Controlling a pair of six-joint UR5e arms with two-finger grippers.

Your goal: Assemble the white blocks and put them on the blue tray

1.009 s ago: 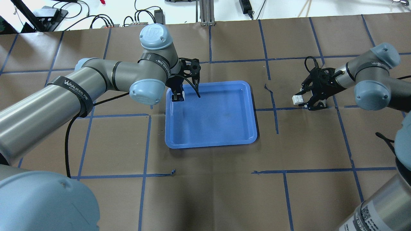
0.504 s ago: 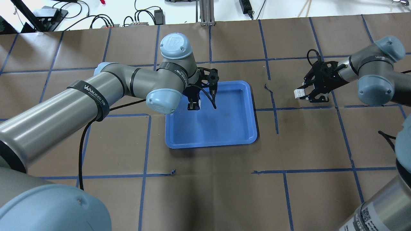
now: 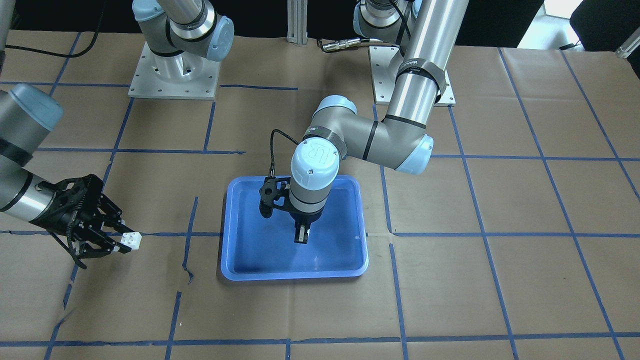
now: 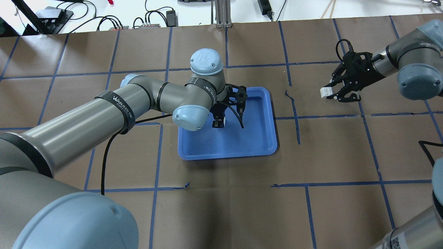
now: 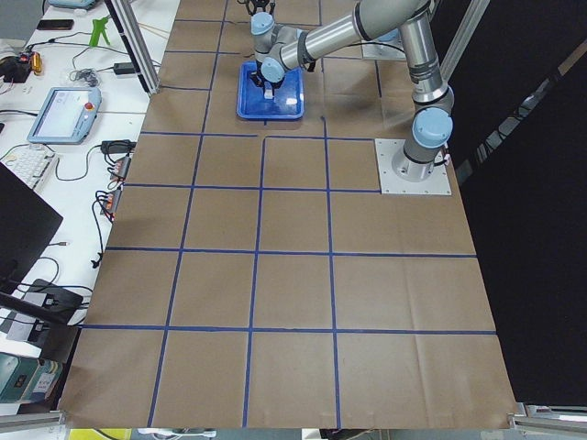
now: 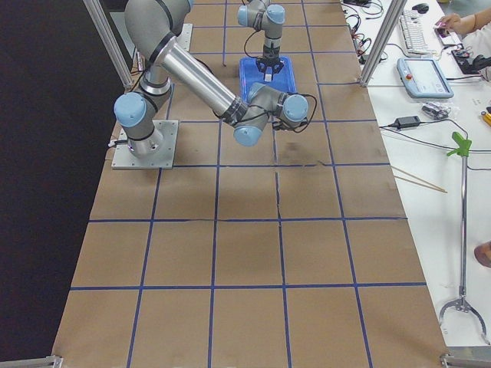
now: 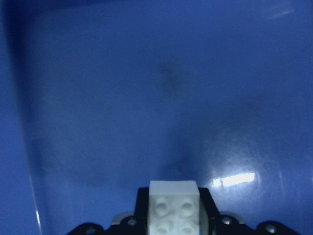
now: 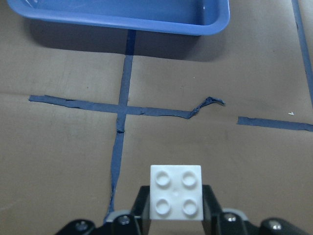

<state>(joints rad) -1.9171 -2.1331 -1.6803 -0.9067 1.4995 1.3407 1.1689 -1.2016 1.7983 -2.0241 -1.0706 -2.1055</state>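
Note:
The blue tray (image 4: 256,138) lies at the table's middle; it also shows in the front view (image 3: 250,250). My left gripper (image 4: 219,123) hangs over the tray's inside, shut on a white block (image 7: 173,205), also seen in the front view (image 3: 303,234). My right gripper (image 4: 333,92) is off to the tray's right above the brown paper, shut on the other white block (image 4: 325,92), which shows studs-up in the right wrist view (image 8: 176,192) and in the front view (image 3: 131,241). The two blocks are far apart.
The table is covered in brown paper with a blue tape grid (image 4: 296,117). The tray's near rim (image 8: 146,22) shows ahead of my right gripper. Cables and power supplies (image 4: 152,20) lie beyond the table's far edge.
My left gripper has moved right, from the tray's left edge to over its middle, with its block. My right gripper has risen with its block.

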